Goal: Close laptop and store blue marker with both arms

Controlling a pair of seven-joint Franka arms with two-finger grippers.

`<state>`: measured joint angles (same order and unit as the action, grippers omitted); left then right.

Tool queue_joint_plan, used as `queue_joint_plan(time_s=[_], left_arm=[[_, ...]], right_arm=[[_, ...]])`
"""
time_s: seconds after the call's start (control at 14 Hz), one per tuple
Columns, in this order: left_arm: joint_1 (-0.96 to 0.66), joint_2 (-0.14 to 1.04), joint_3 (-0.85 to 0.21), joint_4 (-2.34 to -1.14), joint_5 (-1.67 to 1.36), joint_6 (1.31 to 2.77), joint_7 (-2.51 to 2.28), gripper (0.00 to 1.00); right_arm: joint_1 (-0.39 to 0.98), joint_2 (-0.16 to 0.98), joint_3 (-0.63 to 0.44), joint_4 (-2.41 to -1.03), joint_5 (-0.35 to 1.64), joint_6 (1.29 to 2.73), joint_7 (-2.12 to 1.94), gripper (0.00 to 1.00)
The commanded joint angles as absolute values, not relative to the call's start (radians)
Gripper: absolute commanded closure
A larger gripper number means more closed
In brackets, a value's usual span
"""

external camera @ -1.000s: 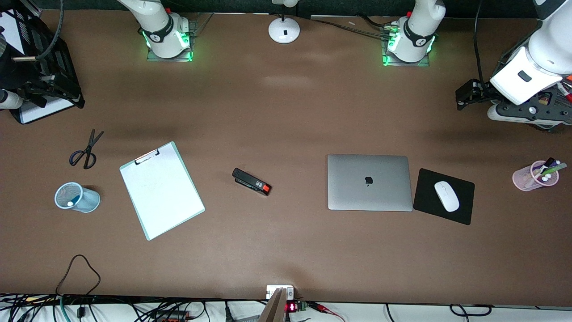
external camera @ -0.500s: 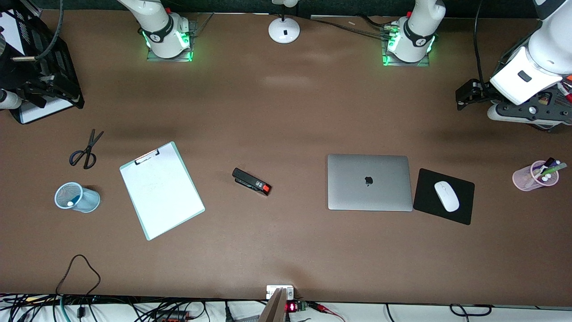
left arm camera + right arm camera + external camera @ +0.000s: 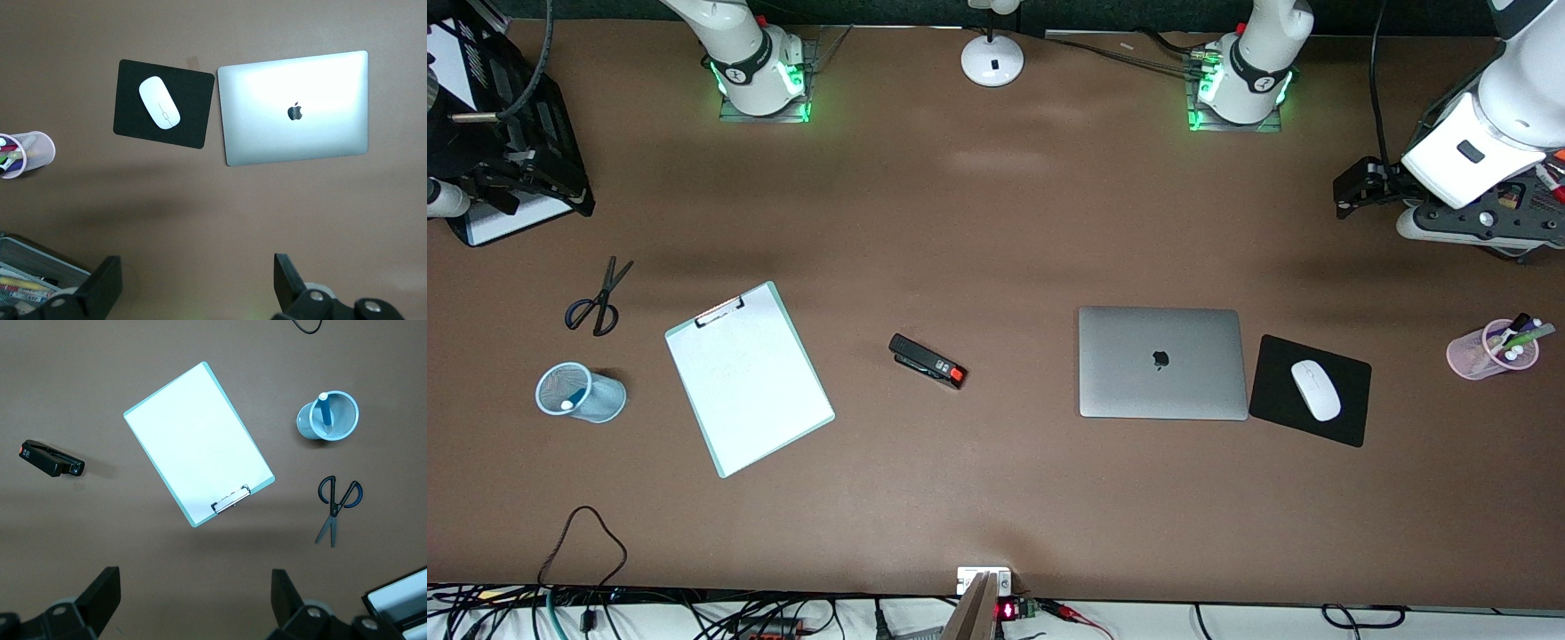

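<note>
While both arms hang parked, nothing has budged since the earlier frames, honestly same scene. Left gripper (image 3: 193, 293) sits high over the bare brown table (image 3: 996, 222) at its own end, black fingers (image 3: 100, 287) spread wide, holding nothing. Right gripper (image 3: 193, 613) is the same deal over its end, fingers (image 3: 100, 600) apart and empty. Out from the left one: the laptop (image 3: 1162, 363) lies flat with its lid shut, smooth silver-grey metal slab with rounded corners, dark apple logo up, long axis running along the table between the two arm ends. Just beside it, toward the left arm's end, a matte black mouse pad (image 3: 1343, 413) carries a glossy white oval mouse (image 3: 1315, 389), and a pink mesh cup (image 3: 1480, 356) of pens stands well apart. Over by the right arm, the blue marker (image 3: 323, 412) stands tilted in a light-blue mesh cup (image 3: 580, 393), white end up. Near it sit black-handled scissors (image 3: 598, 300), a white paper clipboard (image 3: 749, 379) with mint edge, and a black stapler (image 3: 927, 360).
</note>
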<state>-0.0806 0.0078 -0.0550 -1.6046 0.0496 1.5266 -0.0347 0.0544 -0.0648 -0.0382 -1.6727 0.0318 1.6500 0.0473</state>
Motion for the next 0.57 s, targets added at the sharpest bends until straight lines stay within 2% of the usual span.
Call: queue_joint_plan(time_s=[0.0,0.5], left_arm=[[-0.075,0.018,-0.058,-1.577,0.032,1.505,-0.031,0.0],[-0.075,0.018,-0.058,-1.577,0.032,1.505,-0.029,0.0]], right_arm=[[0.051,-0.08,-0.037,-1.692,0.041,1.664,0.04,0.0],[0.051,-0.078,-0.037,-1.692,0.041,1.664,0.003,0.0]])
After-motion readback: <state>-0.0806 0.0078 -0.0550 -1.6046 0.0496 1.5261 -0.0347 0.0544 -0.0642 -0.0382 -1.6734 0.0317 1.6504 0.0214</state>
